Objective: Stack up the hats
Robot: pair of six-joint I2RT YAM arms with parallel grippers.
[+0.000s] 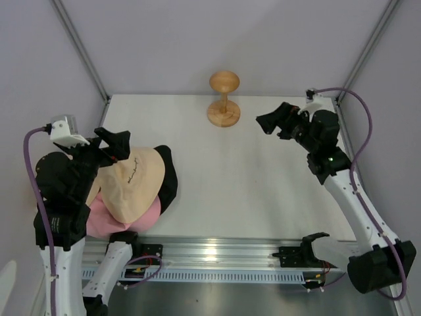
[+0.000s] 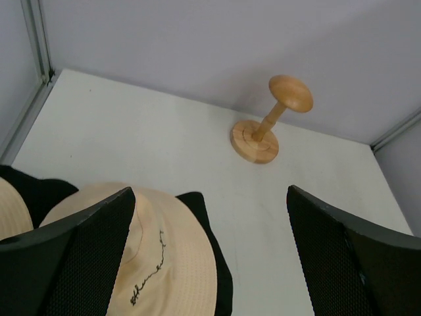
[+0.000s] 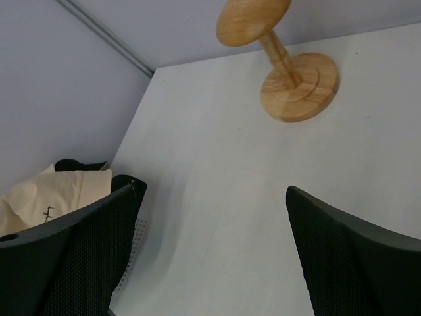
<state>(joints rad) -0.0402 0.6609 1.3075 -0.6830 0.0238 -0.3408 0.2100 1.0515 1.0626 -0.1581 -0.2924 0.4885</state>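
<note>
Left claw [image 1: 117, 146] wide above hats [image 1: 139, 181]

White matte surface [image 1: 263, 191], boxed in by plain pale-grey walls [image 1: 217, 39] at back, L & R. Slim metal posts [image 1: 79, 46] run up both back corners. Aluminium rail [image 1: 217, 253] along near edge w/ a glare spot. Light even, shadows soft. Wooden stand [image 1: 224, 99] upright near back wall, centre.

The left claw [image 2: 210, 197] stands wide open, its dark fingers [image 2: 92, 263] nearest the camera. A wooden stand [image 2: 270, 122] stands on the white table [image 2: 131, 125], beyond the claw. Well apart from the stand, nearer and to its left, a cream hat [image 2: 171, 263] with dark script lies on a black hat [image 2: 197, 205], partly under the left finger.
</note>
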